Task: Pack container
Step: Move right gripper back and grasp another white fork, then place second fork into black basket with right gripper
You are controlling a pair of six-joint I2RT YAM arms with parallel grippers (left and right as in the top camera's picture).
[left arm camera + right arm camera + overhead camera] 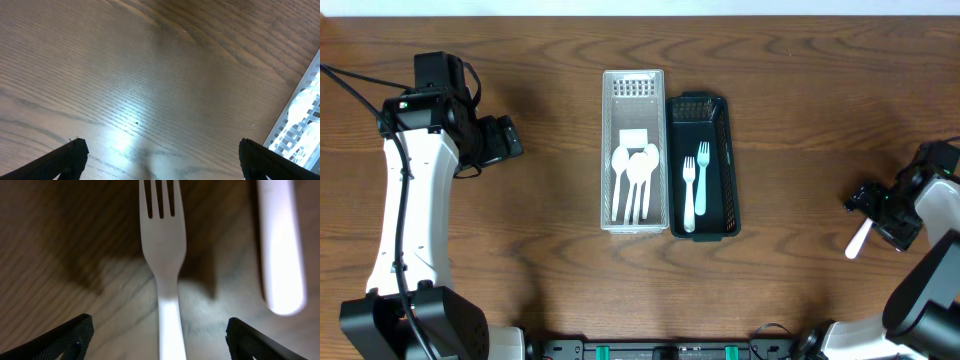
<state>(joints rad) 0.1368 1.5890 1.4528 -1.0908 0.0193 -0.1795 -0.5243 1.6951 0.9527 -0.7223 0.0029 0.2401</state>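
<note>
White spoons [635, 172] in clear bin [607, 150], forks [689, 195] in dark basket [730, 150]; left gripper [160, 150], right gripper [160, 327] spread.

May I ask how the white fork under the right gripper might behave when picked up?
The fork looks like thin white plastic, so probably light and slightly bendy. It lies flat on the table, so its smooth, narrow handle may slip or skid when pinched.

I find nothing I can read in any of my views: no words, brand marks, numbers or signs. A small white piece [633, 137] lies in the clear tray [607, 150], but it is too small for me to make out any print on it.
</note>
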